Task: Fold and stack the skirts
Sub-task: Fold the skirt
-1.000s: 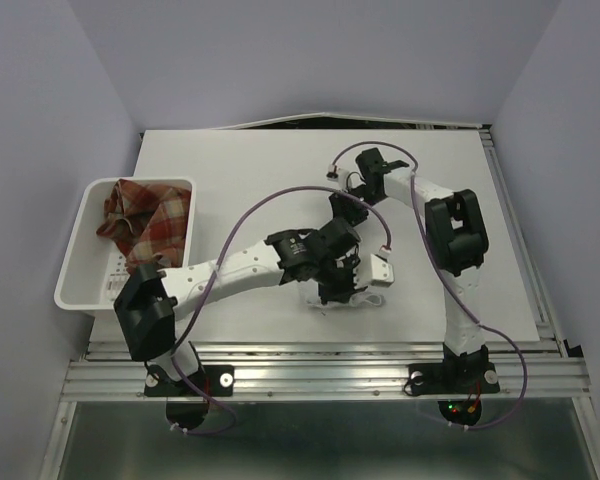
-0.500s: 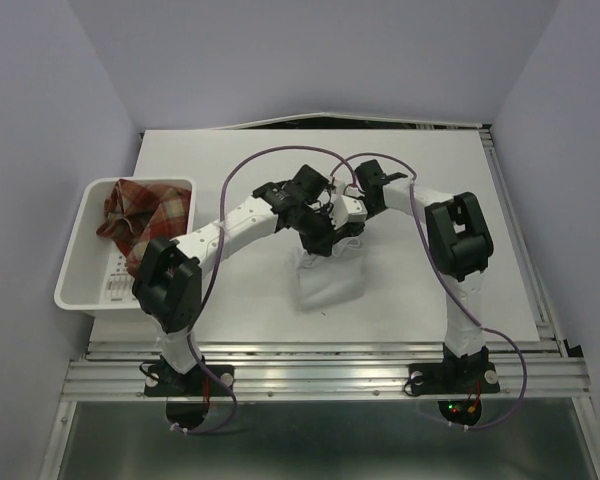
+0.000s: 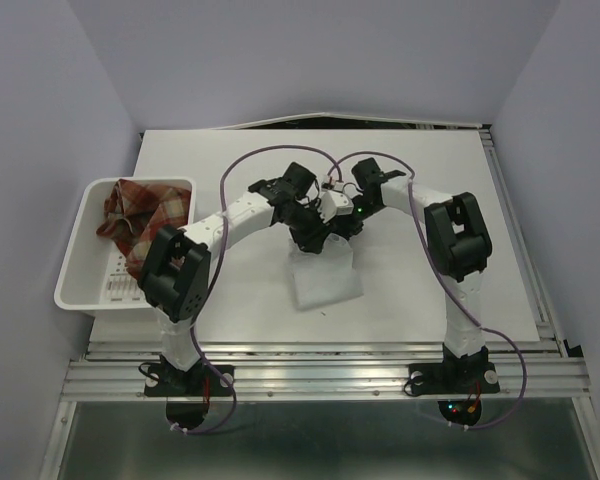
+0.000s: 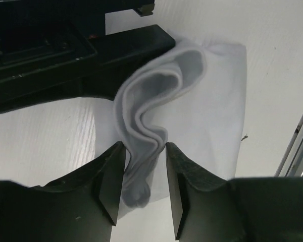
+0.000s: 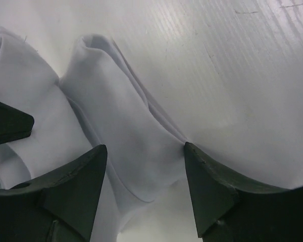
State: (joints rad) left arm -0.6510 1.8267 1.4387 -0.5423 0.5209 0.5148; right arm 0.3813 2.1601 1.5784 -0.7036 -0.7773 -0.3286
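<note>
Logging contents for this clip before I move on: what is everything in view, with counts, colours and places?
white skirt: one, white, table centre, its far end bunched at the grippers
plaid skirt: one, red and tan, crumpled in the bin
bin: one, white, at the table's left edge
table: one, white, under everything
left gripper: one, black, jaws apart around a raised fold of the white skirt
right gripper: one, black, jaws apart over the same skirt's fabric
</note>
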